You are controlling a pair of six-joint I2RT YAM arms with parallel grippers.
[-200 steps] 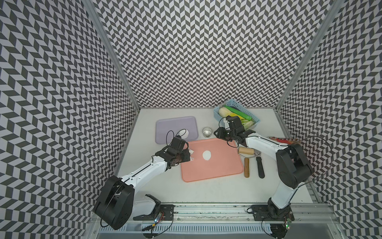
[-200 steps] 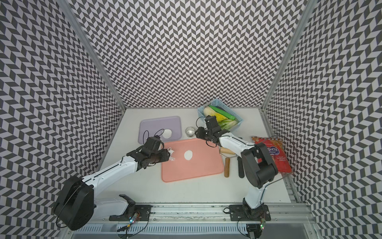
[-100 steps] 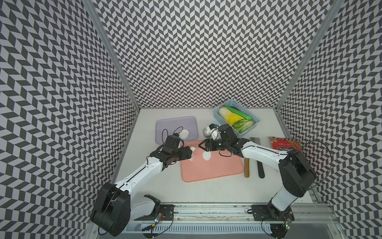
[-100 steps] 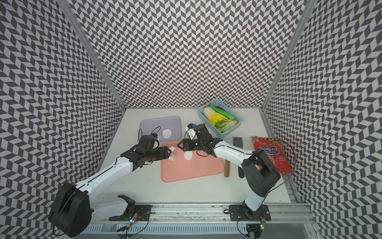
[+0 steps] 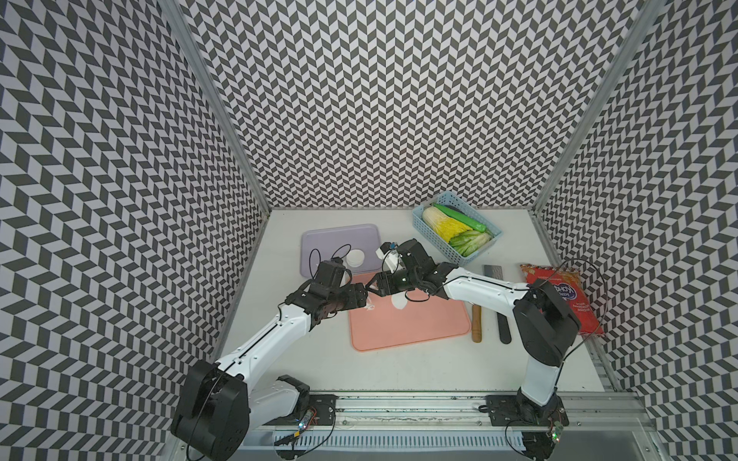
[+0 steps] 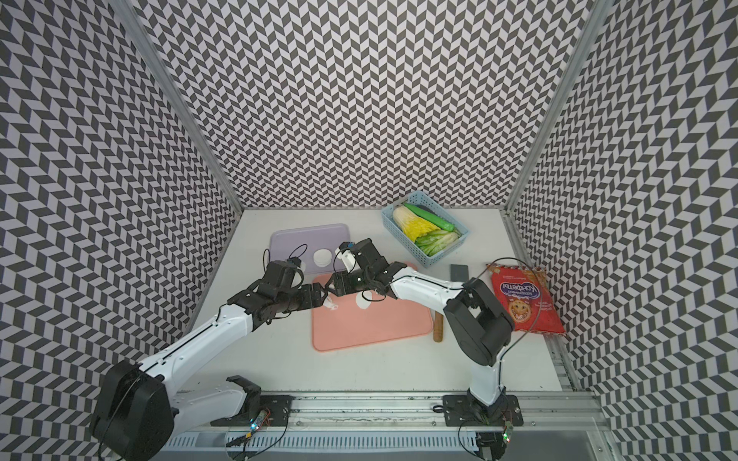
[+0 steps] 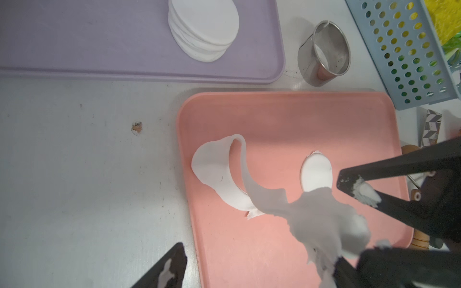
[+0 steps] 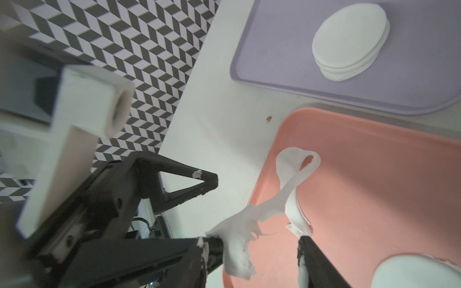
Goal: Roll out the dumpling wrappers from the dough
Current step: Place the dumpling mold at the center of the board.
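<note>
A ragged strip of dough [image 7: 214, 169] rises off the left edge of the pink tray [image 5: 419, 327]. Its upper clump [image 7: 324, 219] clings to one finger of my left gripper [image 7: 257, 264], whose jaws stand wide open. My right gripper [image 8: 253, 246] meets it tip to tip, open, with the hanging dough [image 8: 237, 251] between its fingers. One round wrapper [image 7: 316, 174] lies flat on the pink tray. A stack of wrappers [image 7: 203, 27] sits on the purple tray [image 5: 331, 239]. In both top views the two grippers [image 5: 369, 289] [image 6: 325, 295] touch above the tray's left corner.
A metal ring cup [image 7: 324, 52] stands between the trays and the blue basket [image 5: 455, 227] of vegetables. A rolling pin [image 5: 476, 327], a dark-handled tool [image 5: 504, 327] and a red snack bag [image 5: 567, 297] lie to the right of the pink tray.
My right arm swung left from beside the basket to meet the left gripper. The left gripper's jaws opened, and the dough strip now stretches up from the tray.
</note>
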